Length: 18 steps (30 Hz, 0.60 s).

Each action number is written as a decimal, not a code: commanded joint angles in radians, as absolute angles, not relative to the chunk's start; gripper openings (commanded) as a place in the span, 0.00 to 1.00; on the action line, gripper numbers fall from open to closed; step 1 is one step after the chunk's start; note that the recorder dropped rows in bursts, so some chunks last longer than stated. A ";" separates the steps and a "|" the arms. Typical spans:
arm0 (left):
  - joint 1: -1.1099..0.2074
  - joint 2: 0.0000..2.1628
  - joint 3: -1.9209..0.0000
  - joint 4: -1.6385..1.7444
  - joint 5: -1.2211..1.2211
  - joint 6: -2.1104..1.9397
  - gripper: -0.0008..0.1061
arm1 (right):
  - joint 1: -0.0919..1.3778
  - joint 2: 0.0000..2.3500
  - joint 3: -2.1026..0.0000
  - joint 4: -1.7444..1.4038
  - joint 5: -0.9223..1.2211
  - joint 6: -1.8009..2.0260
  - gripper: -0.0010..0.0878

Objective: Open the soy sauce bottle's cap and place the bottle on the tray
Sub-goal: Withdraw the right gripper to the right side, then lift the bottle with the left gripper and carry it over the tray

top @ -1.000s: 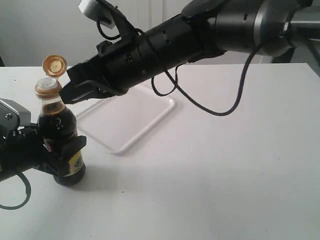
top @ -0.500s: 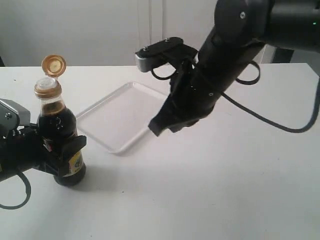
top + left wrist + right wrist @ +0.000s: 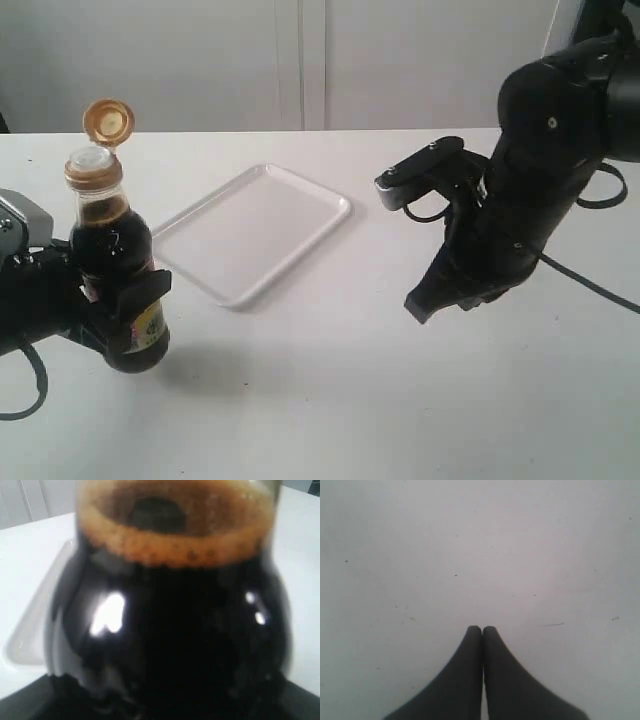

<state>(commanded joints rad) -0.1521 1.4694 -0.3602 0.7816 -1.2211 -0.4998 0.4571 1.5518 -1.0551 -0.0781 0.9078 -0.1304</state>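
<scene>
The soy sauce bottle (image 3: 112, 262) stands upright at the left of the table, dark liquid up to its neck. Its golden-tan cap (image 3: 108, 122) is flipped open and stands up behind the white spout (image 3: 92, 160). My left gripper (image 3: 118, 312) is shut on the bottle's lower body; in the left wrist view the bottle (image 3: 175, 630) fills the frame. The white tray (image 3: 250, 235) lies empty just right of and behind the bottle. My right gripper (image 3: 425, 300) hangs shut over bare table at the right, its fingertips (image 3: 475, 632) pressed together and holding nothing.
The white table (image 3: 330, 400) spreads out in front of the tray and between the two arms. A black cable (image 3: 590, 280) trails from the right arm. A pale wall runs behind the table. The tray's edge (image 3: 30, 630) shows beside the bottle.
My right arm has pulled away from the bottle's cap, swinging right across the tray and down toward the table. The bottle and left gripper have barely moved.
</scene>
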 joint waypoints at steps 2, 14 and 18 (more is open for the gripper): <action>-0.152 1.455 -0.360 0.779 -1.221 -0.504 0.01 | 0.444 1.543 -1.029 -0.077 0.906 -0.132 0.01; -0.152 1.431 -0.362 0.708 -1.221 -0.523 0.01 | 0.321 1.476 -0.892 -0.075 0.807 -0.107 0.01; -0.152 1.431 -0.362 0.684 -1.221 -0.519 0.01 | 0.278 1.462 -0.881 -0.075 0.788 -0.111 0.01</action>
<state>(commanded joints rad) -0.1521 1.4306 -0.3623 0.6844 -1.2211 -0.5194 0.2784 1.4619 -0.8812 -0.0752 0.7877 -0.1113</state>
